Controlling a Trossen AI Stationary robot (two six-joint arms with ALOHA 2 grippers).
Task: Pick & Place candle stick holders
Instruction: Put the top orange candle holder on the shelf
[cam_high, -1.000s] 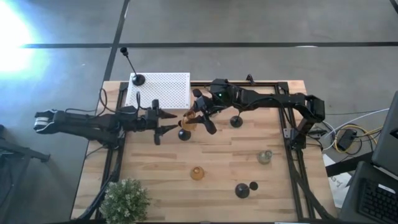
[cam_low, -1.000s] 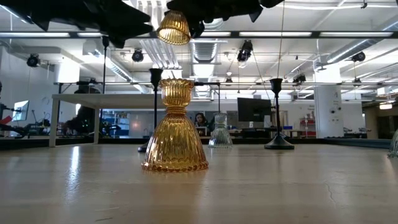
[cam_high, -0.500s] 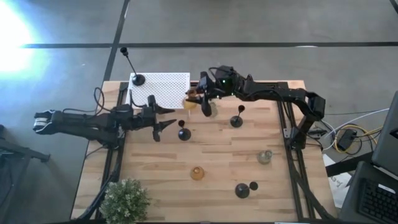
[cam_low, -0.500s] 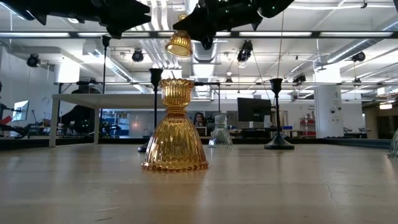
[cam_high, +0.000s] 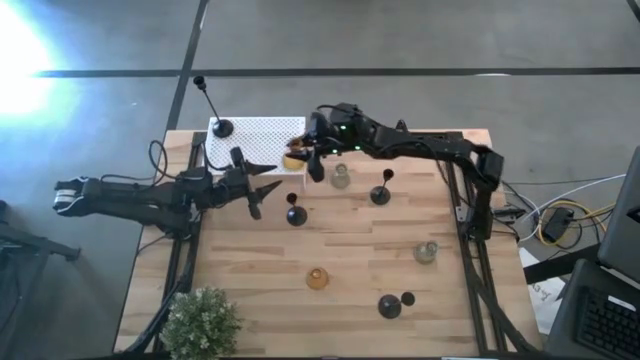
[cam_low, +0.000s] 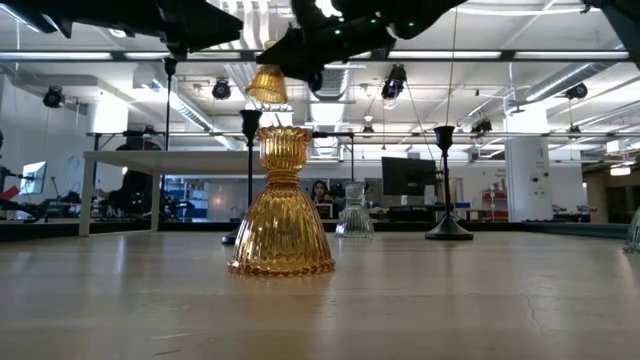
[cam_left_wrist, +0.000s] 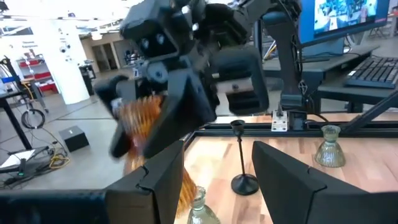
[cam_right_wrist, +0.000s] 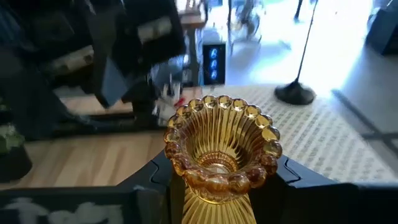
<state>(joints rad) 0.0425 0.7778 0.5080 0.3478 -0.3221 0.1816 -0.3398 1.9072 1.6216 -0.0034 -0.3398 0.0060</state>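
My right gripper (cam_high: 306, 160) is shut on an amber glass holder (cam_high: 293, 158), held in the air at the right edge of the white perforated box (cam_high: 255, 142). It also shows in the low view (cam_low: 265, 85) and the left wrist view (cam_left_wrist: 138, 119). My left gripper (cam_high: 262, 186) is open and empty, just near of the box, its fingers (cam_left_wrist: 163, 180) pointing at the right gripper. Standing on their bases on the table are a second amber holder (cam_high: 317, 278), black holders (cam_high: 295, 214) (cam_high: 380, 194) (cam_high: 390, 306) and pale glass ones (cam_high: 341, 178) (cam_high: 427, 252). My right gripper pinches the amber holder between its two fingers (cam_right_wrist: 292, 177), on the narrow waist below the flared cup (cam_right_wrist: 219, 163). The fingers slant down from the table's right side. The holder is lifted clear and roughly upright, with its cup opening up and its bell base (cam_low: 265, 92) hanging below the fingers.
A tall black holder (cam_high: 221, 127) stands on the box's far left corner. A green potted plant (cam_high: 200, 322) sits at the near left corner. Black frame rails (cam_high: 468, 200) run along the table's sides. Open wood lies in the table's middle.
My right gripper has carried the amber holder toward the table's far left, from above the black holder near the middle to the right edge of the white box. The holder has stayed in the hold, clear of the table.
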